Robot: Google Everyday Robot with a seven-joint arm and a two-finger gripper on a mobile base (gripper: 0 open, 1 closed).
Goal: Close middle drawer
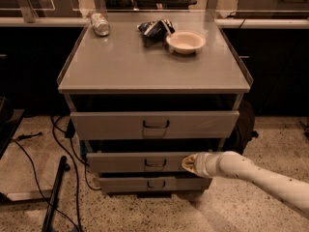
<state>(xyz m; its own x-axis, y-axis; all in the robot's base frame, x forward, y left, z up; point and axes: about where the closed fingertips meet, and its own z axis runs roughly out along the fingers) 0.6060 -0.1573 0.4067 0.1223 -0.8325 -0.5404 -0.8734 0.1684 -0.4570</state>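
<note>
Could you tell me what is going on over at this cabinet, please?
The robot's arm reaches in from the lower right, and its gripper is against the front of the middle drawer, just right of the handle, apparently pushing it shut. That drawer looks nearly in; the top drawer above it is shut. A can, a bowl and a dark bag sit on the cabinet top.

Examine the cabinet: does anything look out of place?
A can lies on its side, back left on the cabinet top, and the top drawer is shut. The gripper sits at the middle drawer front.
</note>
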